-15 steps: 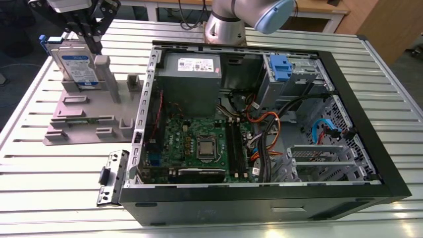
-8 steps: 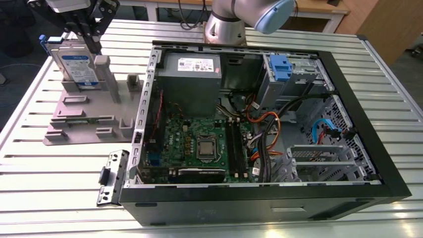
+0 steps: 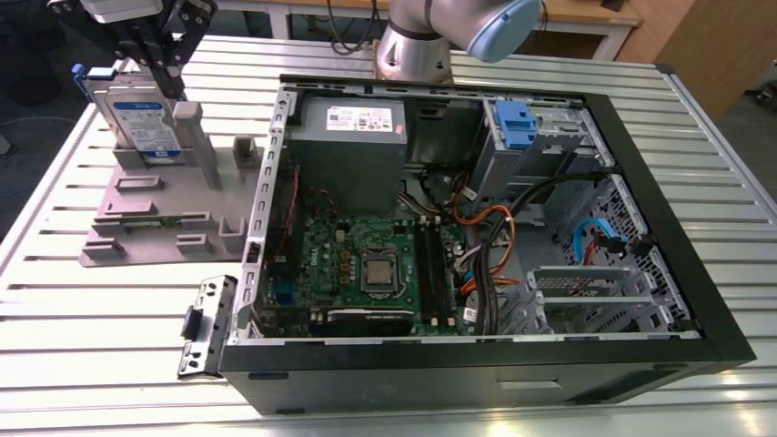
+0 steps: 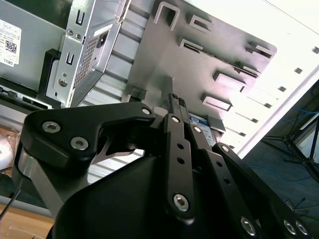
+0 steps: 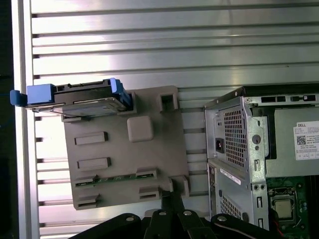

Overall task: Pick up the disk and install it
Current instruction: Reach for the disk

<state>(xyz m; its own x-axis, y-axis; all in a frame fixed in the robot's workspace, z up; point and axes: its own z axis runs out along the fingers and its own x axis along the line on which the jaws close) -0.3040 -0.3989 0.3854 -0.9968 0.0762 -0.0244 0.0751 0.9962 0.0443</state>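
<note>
While my closed, empty pincer [image 3: 167, 80] hovers over the grey stand [image 3: 146, 214], the disk [image 3: 136, 123] stands on edge just below it.

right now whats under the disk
The disk stands on edge in the grey stand, which lies on the slatted metal table. The stand's post and slot cover the disk's lower edge, so how it seats cannot be seen.

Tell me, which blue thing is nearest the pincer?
The blue-edged disk standing in the grey stand, by the pincer; the other blue piece sits inside the computer.
</note>
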